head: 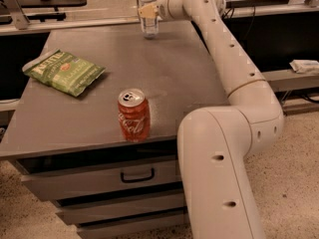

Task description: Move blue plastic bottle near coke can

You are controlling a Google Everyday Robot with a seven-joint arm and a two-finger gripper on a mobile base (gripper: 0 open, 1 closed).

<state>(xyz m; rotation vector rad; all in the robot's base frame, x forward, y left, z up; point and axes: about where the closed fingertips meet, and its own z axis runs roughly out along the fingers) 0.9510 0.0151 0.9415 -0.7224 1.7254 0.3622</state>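
The blue plastic bottle (149, 26) is clear with a pale label and stands at the far edge of the grey table (169, 78). My gripper (148, 11) reaches in from the right at the bottle's upper half. Its tan fingers (144, 11) are closed around the bottle. The bottle's top is cut off by the picture's edge. The red coke can (133, 114) stands upright near the table's front edge, far from the bottle and the gripper.
A green chip bag (64, 71) lies on the table's left side. My white arm (234, 68) runs along the table's right edge and down past its front right corner. Drawers (134, 176) are below the tabletop. Another table stands behind.
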